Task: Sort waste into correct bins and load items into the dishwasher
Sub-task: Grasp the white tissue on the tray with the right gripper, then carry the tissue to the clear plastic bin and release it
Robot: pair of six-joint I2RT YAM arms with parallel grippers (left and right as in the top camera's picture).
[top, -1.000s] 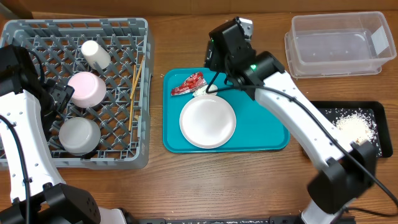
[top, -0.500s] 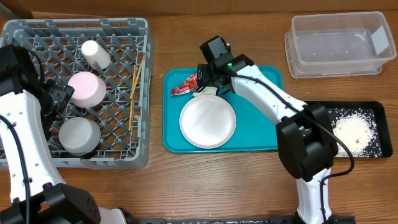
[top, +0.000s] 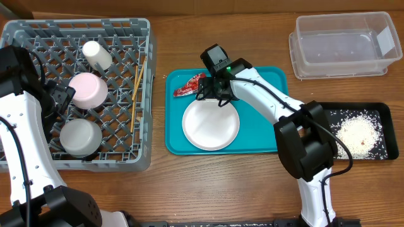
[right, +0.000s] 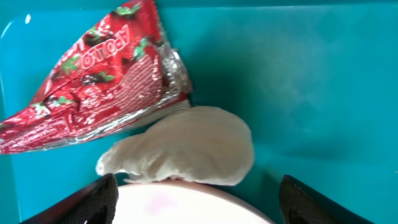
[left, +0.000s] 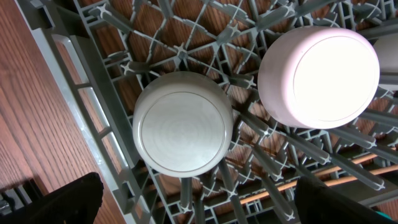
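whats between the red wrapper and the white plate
A small white crumpled scrap, lying against the lower edge of the red wrapper and the rim of the white plate; the right wrist view shows it.

Overhead is looking straight down, teal tray [top: 255, 135] centred. Right wrist is peering closely at that tray's far-left corner, sharing the red wrapper [right: 93, 93] with overhead; left wrist is facing down, close over the grey rack [left: 180, 53] left of it

Wooden table [top: 208, 183], mid-brown, grain running left to right, fills overhead view. Paler tan patch [top: 14, 7] at top left corner, nature unclear. Dark strip [top: 208, 224] along bottom edge. Light soft, even; shadows faint, short.
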